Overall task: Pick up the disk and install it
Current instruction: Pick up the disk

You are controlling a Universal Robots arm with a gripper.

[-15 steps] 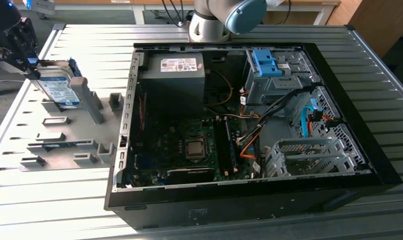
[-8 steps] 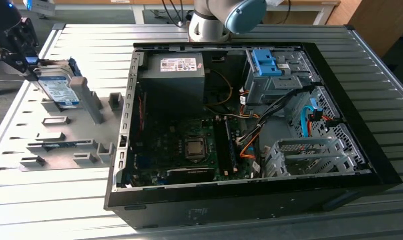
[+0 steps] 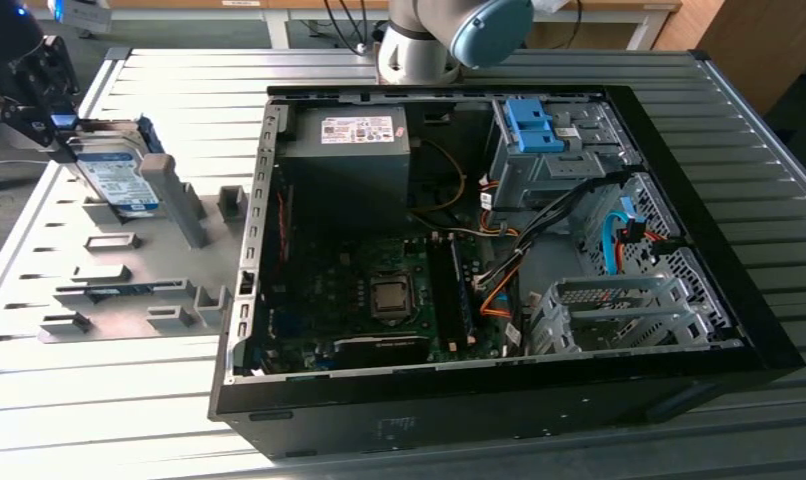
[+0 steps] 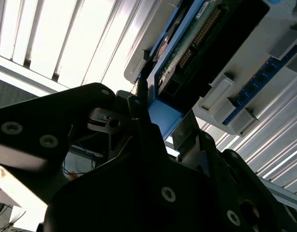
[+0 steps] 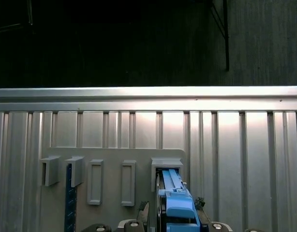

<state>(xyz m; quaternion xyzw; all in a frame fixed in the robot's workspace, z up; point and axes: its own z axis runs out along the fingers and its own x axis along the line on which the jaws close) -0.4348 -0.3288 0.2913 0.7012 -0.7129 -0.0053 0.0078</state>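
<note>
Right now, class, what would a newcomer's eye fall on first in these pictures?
The open computer case dominates the exterior view's centre and right, its boards and cables exposed. At that view's left, the disk stands on edge in a grey fixture plate, with the gripper close at its upper end.

Beneath my hand (image 3: 56,125) stretches a ribbed metal table (image 3: 176,80), its slats glaring white under strong light, with deep shadow past the table edge ahead of my hand and a pale wooden bench (image 3: 243,4) standing well apart from it.
</note>
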